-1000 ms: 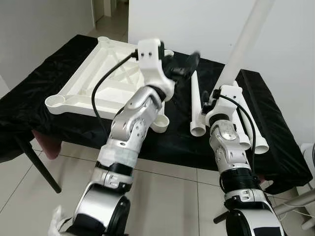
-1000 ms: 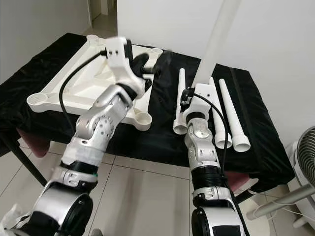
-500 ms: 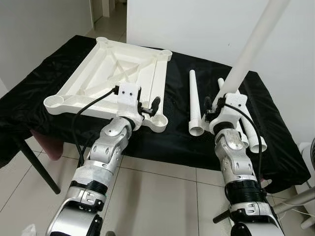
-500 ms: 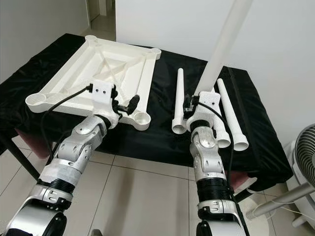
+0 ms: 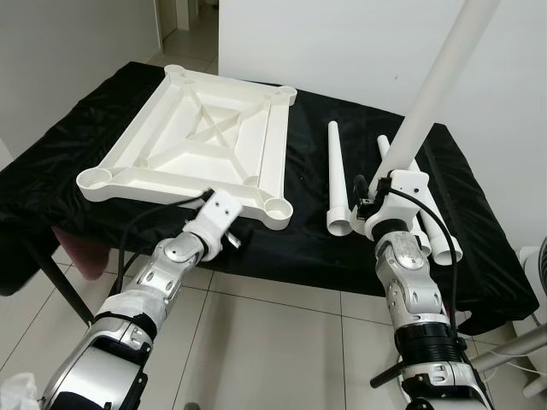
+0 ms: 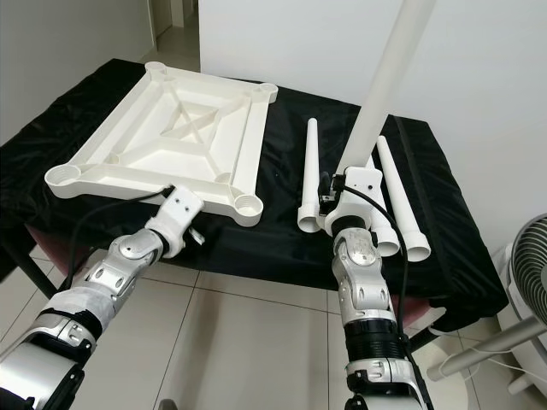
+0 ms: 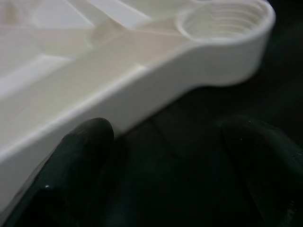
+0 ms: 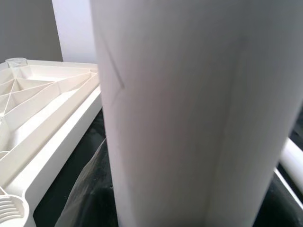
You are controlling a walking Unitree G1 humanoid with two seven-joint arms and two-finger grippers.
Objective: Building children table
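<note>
On the black-draped surface [image 5: 77,158] lies the upturned white plastic square tabletop [image 5: 201,137]; the left pincer [image 7: 161,156] hangs released at its near edge, while the right pincer [image 5: 374,190], just beside, grasps a long white plastic tube leg [image 5: 436,81] upright

our left arm reaches low toward eleven o'clock, its left gripper [image 7: 161,165] with fingers [image 7: 78,161] spread. our right arm stands bent up at one o'clock, right gripper [image 5: 376,192] clamped around a leg [image 5: 436,81].

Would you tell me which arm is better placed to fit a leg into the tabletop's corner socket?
Right: its gripper already holds a leg upright; the left gripper is open, empty, beside the tabletop.
</note>
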